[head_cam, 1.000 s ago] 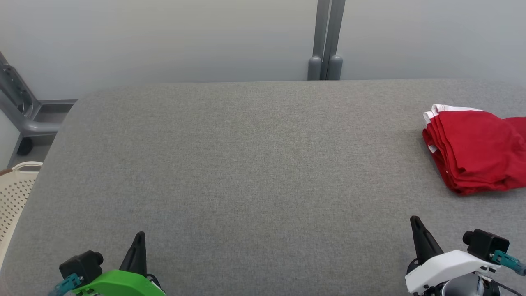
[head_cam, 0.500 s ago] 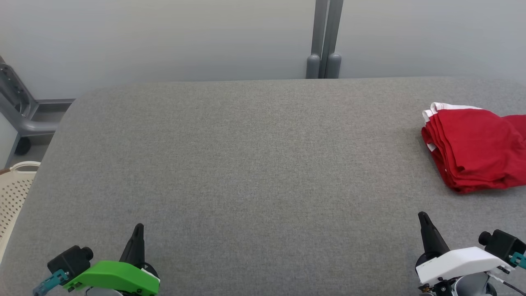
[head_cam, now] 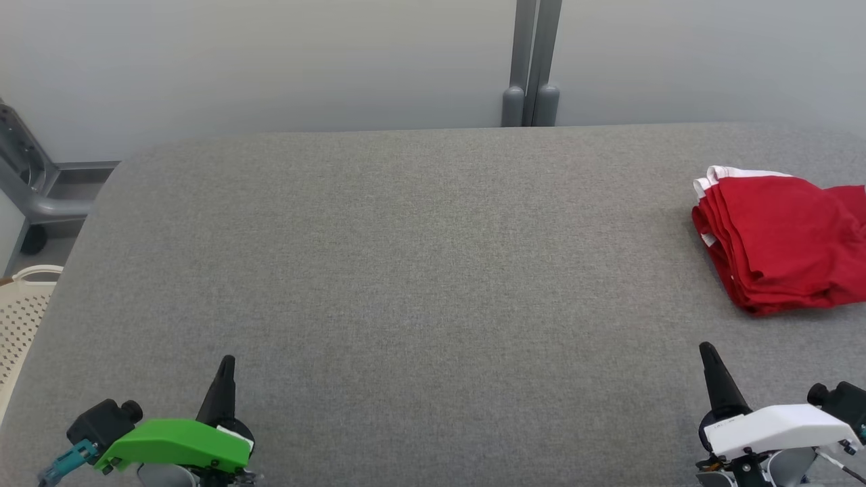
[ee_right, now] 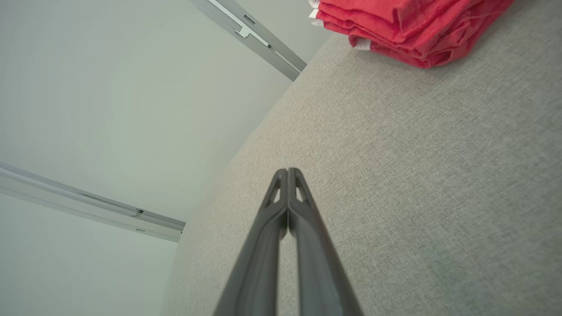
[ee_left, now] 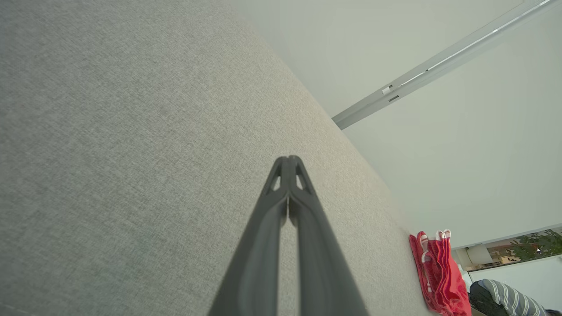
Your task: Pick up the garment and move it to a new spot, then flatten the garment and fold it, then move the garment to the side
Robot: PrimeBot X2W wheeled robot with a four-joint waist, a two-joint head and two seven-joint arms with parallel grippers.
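Both grippers have slid outward across the head view over the last second. The left gripper (head_cam: 226, 368), under its bright green plastic housing, now sits nearer the lower left corner. The right gripper (head_cam: 708, 355), under its white plastic housing, sits nearer the lower right. Each dark finger pair reaches a little higher up the picture. The whole view has shifted slightly as well, so the camera has moved. The folded red cloth garment (head_cam: 778, 243) with white trim lies where it lay, on the far right of the flat grey fabric-covered table (head_cam: 406, 257), cut off by the picture's right edge.

A small white label at the base of the left gripper's fingers and faint dark marks on the white housing are too small to read.

In the left wrist view the left jaws are pressed together tip to tip, holding nothing, above bare grey fabric. The right jaws are likewise closed and empty above the table. The garment lies well apart from them, ahead and to the right, and neither gripper touches it.

A cream perforated plastic basket (head_cam: 20, 318) stands off the table's left edge. A grey metal post (head_cam: 531, 61) rises behind the far edge against the pale wall.
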